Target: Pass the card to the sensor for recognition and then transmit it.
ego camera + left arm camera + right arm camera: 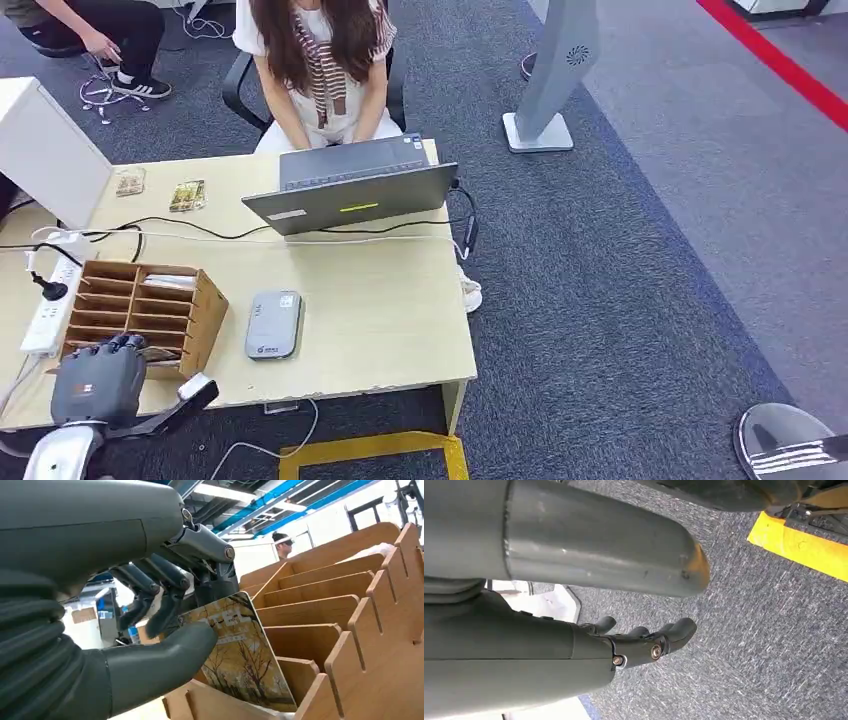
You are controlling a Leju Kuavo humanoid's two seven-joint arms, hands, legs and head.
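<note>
A card (240, 660) printed with yellow trees stands tilted in a near slot of the wooden slotted holder (205, 310) (350, 605) at the desk's front left. My left hand (100, 375) (150, 605) is at the holder's near end. It pinches the card's edge, thumb in front and dark fingers behind. The grey card sensor (273, 323) lies flat on the desk just right of the holder. My right hand (644, 640) hangs over the carpet with its fingers loosely apart and nothing in them.
A person sits behind the desk at an open laptop (350, 190). Cables and a white power strip (50, 305) run along the left side, near a white box (50, 150). Two more cards (187, 195) lie at the back. Yellow tape (370, 450) marks the floor.
</note>
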